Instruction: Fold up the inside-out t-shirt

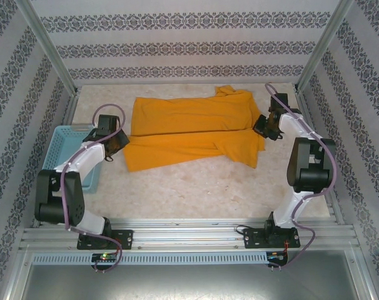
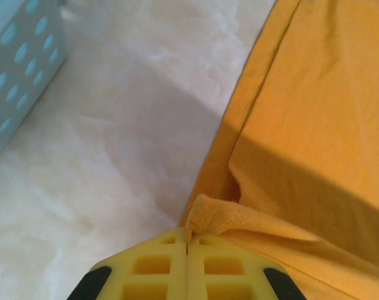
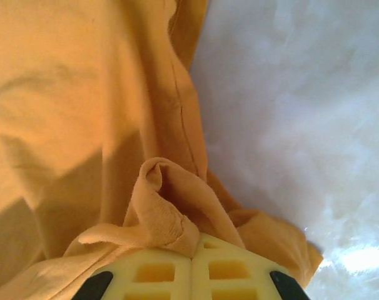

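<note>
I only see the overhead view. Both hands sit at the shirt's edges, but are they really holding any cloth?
Observer: Yes. In the left wrist view, the left hand is shut on a pinch of the shirt at its hem.
Operator: And the other one?
Observer: In the right wrist view, the right hand is shut too, with a bunched fold of cloth pinched in it.
Operator: What's that blue thing on the left?
Observer: A basket. Close up, its wall has oval openings.

We see open worktop (image 1: 196,187) nearside; blue basket (image 1: 59,142) crowds the left edge, t-shirt (image 1: 189,119) covers the far middle.
</note>
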